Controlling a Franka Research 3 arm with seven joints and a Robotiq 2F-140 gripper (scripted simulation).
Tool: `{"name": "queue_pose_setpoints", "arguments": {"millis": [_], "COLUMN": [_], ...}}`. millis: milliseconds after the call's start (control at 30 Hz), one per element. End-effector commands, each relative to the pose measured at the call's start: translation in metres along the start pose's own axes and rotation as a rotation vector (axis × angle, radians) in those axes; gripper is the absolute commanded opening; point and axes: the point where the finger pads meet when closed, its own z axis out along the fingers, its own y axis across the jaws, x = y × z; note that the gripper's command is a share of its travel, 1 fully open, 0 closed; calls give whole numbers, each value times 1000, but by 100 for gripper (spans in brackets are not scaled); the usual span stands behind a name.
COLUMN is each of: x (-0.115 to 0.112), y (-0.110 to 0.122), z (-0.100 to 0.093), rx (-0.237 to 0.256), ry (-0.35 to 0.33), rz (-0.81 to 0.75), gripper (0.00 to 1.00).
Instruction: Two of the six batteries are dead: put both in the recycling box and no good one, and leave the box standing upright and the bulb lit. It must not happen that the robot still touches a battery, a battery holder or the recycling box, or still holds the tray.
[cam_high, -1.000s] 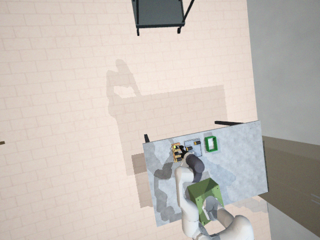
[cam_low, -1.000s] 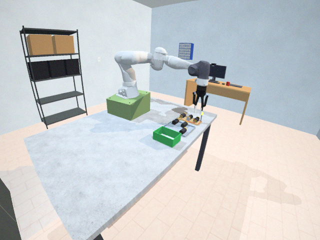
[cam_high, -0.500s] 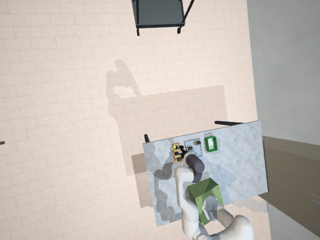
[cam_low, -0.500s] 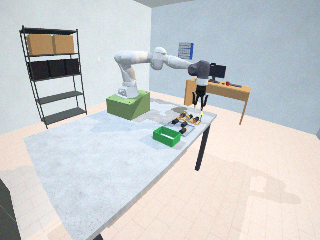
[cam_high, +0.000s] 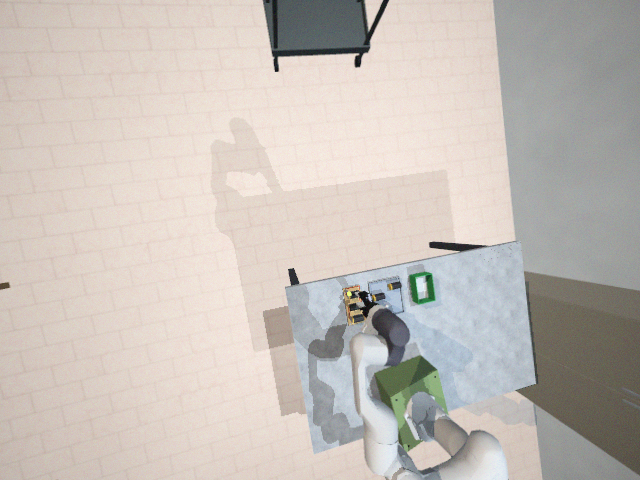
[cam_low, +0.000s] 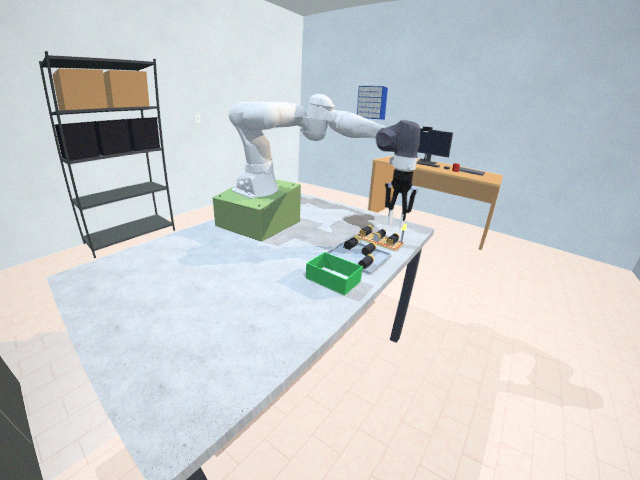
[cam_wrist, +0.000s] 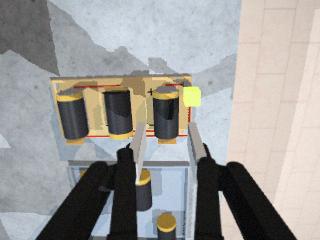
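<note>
3 batteries beside yellow bulb (cam_high: 348, 293) (cam_low: 404, 226) (cam_wrist: 192, 96)

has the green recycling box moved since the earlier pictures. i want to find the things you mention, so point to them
No. The recycling box (cam_high: 433, 289) (cam_low: 326, 277) sits at the same spot, beside the tray (cam_high: 401, 304) (cam_low: 385, 259), in both the top and exterior views.
</note>
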Motion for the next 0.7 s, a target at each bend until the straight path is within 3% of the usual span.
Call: {"name": "queue_pose_setpoints", "arguments": {"millis": [0, 100, 400, 500, 667], "x": [1, 1, -8, -34, -101], "y": [0, 0, -3, -11, -32], "z": [-23, -39, -40, -40, -40], "rx": [-1, -1, -1, -1, -1], "ry": [2, 2, 2, 2, 2], "rz": [-6, -6, -6, -6, -6], "gripper": [29, 29, 29, 29, 29]}}
